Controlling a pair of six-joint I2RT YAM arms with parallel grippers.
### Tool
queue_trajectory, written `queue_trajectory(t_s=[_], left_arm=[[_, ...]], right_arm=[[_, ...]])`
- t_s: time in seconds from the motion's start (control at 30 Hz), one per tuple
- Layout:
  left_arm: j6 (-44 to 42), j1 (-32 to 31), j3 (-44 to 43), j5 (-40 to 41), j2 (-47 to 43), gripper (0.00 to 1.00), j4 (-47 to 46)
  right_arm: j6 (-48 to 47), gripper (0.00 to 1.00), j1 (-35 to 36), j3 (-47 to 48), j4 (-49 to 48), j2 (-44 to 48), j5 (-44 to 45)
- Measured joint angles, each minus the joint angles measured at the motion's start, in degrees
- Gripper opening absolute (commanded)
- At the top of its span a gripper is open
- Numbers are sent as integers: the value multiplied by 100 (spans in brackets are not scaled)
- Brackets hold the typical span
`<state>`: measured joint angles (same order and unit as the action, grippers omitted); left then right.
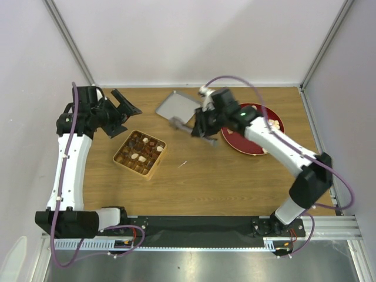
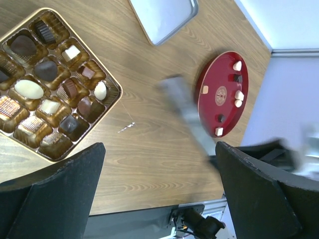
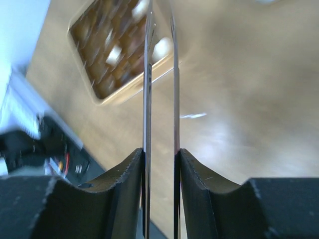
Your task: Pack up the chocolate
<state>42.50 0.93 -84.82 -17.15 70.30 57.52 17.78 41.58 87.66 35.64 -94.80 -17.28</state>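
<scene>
1. Two fingers of the left gripper [image 1: 124,116] stand wide apart with nothing between them, at the left of the top view, just up-left of the box [image 1: 157,163].
2. Most cells of that box, left of centre, hold chocolate [image 2: 28,88]; a few look bare.
3. At the centre, the tongs [image 1: 183,125] run lengthwise out to the left. Their tips aim toward the box and sit near the grey lid [image 1: 176,104]. Blur hides whether they carry a piece.
4. The right gripper [image 3: 162,157] is clamped on the two tong blades.
5. At the right, loose sweets [image 2: 239,94] lie on the red plate [image 2: 212,82], on the far side of the right gripper from the tong tips. The right arm is much the nearer to them.
</scene>
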Motion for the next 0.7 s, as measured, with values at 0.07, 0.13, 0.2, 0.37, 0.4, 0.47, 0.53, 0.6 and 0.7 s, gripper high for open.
queue_trajectory(t_s=[0.07, 0.13, 0.2, 0.37, 0.4, 0.47, 0.53, 0.6, 0.7], left_arm=[[0, 0, 11, 37, 98, 100, -61], [2, 2, 37, 59, 197, 100, -116], [4, 0, 37, 81, 343, 100, -155], [-37, 4, -203, 181, 1025, 100, -216], [-55, 7, -282, 229, 1174, 100, -245], [-74, 11, -435, 396, 1410, 100, -275], [-76, 13, -654, 603, 1602, 100, -275], [-85, 11, -876, 780, 1773, 100, -328], [-101, -52, -1349, 988, 2181, 100, -339]], right_arm=[[11, 39, -442, 15, 144, 319, 83], [7, 38, -850, 44, 372, 597, 275], [-9, 38, -1176, 85, 603, 752, 483], [-111, 38, -1910, 98, 1086, 756, 857], [-122, 38, -2037, 98, 1143, 723, 957], [-140, 38, -2210, 96, 1235, 656, 1187], [-140, 38, -2323, 96, 1296, 568, 1547], [-103, 38, -2441, 140, 1375, 404, 1908], [-90, 37, -2621, 343, 1469, 11, 2210]])
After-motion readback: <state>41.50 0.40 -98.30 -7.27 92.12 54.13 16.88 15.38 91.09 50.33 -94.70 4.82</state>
